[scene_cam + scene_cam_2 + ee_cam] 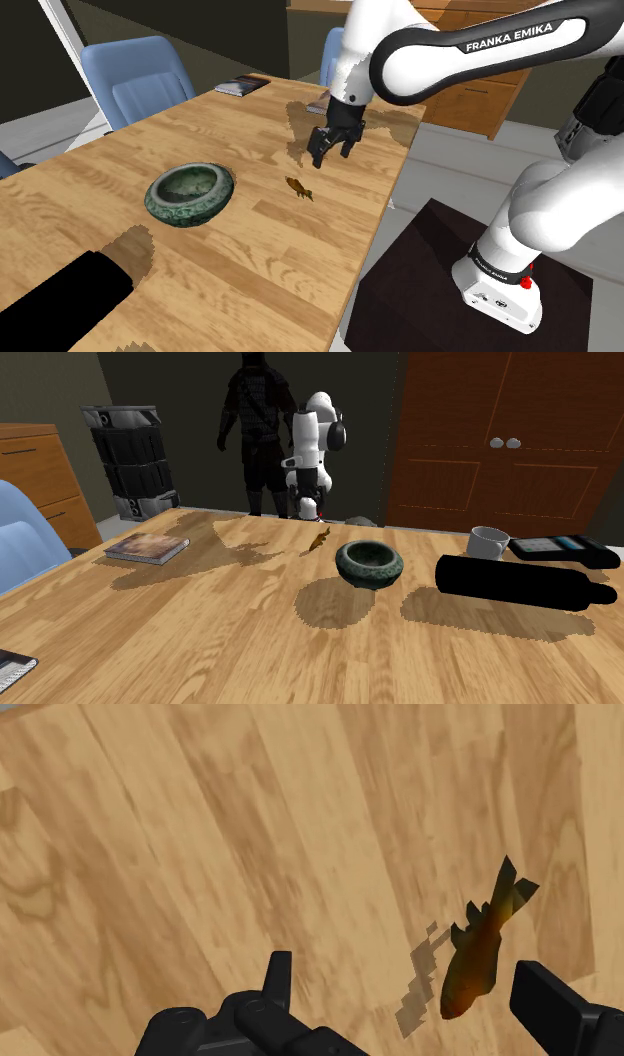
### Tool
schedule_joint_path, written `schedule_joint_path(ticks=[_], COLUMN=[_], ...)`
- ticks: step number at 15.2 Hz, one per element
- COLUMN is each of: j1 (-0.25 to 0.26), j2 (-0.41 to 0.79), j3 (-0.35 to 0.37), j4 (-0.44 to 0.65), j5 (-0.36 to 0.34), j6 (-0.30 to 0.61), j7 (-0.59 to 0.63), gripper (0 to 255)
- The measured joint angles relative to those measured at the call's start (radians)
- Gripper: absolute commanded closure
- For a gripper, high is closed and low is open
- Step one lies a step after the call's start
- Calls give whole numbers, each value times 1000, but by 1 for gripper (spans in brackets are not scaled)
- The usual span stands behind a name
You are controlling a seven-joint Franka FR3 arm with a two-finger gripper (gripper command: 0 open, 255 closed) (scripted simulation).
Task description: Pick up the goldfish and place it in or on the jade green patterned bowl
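Shoulder view, left to right: black cylinder lying at the near end of the table. Blue chair sits beyond the long edge opposite the stand. Green patterned bowl is upright around mid-table, and a book lies flat by the far end.

Then the goldfish, flat on the wood between the bowl and the stand-side edge. It's closer to that edge, near the bowl, not touching it.

The gripper hangs over the table just past the goldfish toward the far end, clear of the surface, pointing down. Stand is off the table's long edge.

Wrist view: fingers spread apart, nothing gripped. Goldfish lies on the wood below the gap, off-centre, close to one finger, shadow beside it.

Second exterior view: book near the table's left edge, goldfish at the far edge by the arm, bowl next. Then a white mug, the cylinder and a dark calculator-like device at the right end.
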Motion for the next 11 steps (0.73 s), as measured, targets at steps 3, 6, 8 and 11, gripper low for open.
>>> schedule_joint_path(ticks=[3,6,8,11], j1=[-4,-11,-14,-16], j2=[93,186,220,248], j3=[52,98,112,121], j4=[37,73,76,60], j5=[-11,-37,-49,-59], j6=[77,152,187,231], j7=[56,115,131,141], gripper=[0,0,0,0])
